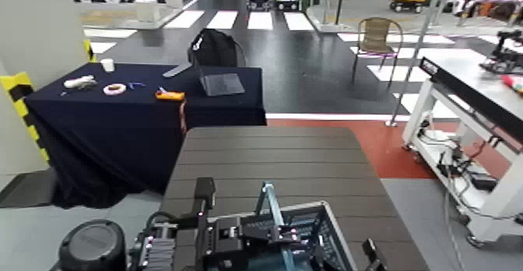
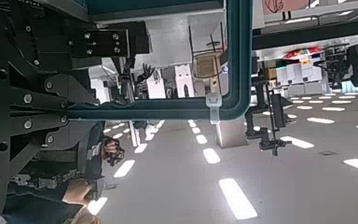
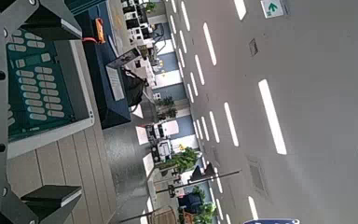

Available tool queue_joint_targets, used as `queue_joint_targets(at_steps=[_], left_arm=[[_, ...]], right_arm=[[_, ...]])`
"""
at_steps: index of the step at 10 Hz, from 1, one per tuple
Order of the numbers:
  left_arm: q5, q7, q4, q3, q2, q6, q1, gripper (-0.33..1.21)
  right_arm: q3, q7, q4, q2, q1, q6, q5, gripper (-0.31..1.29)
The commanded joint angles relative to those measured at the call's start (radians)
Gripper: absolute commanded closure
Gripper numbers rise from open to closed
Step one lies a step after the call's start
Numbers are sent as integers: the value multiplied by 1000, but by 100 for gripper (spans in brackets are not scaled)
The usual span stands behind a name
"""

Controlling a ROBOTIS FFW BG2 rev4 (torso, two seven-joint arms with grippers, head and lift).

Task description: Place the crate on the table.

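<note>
I am gripping the crate [image 1: 300, 239], a grey-blue slotted basket with a thin teal hoop handle [image 1: 270, 204], low at the near edge of the dark slatted bench [image 1: 272, 161]. My left end effector [image 1: 204, 204] is closed on the crate's hoop handle and my right end effector [image 1: 372, 257] at its right corner, one on each side of it. The left is clenched on the crate and the right is open. In the right wrist view the crate's lattice side [image 3: 37, 84] lies above the bench slats [image 3: 65, 173], but I cannot tell whether its base touches them. I judge the placing to be still ahead: the crate is over the near end of the bench, and what is left is to lift it by the handle, set it down firmly and let go. The bench surface beyond the crate is bare, so nothing there stands in the way. Farther off to my left is a navy-draped table [image 1: 117, 126] carrying a laptop [image 1: 220, 82], a roll of tape [image 1: 114, 89] and an orange tool [image 1: 170, 96]. A white-framed workbench [image 1: 467, 95] stands well apart on my right, and a chair [image 1: 377, 44] beyond.
</note>
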Motion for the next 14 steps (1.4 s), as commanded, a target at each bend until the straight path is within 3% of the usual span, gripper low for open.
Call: queue_joint_targets(at_steps=[1, 10, 14], left_arm=[[0, 0, 12, -8, -1, -3, -7, 120], [-38, -2, 143, -67, -4, -5, -159, 120], [-175, -173, 284, -178, -40, -40, -285, 120]], right_arm=[[0, 0, 0, 0, 0, -3, 0, 13], [8, 0, 2, 1, -3, -3, -2, 13], [11, 0, 3, 1, -5, -9, -5, 13]])
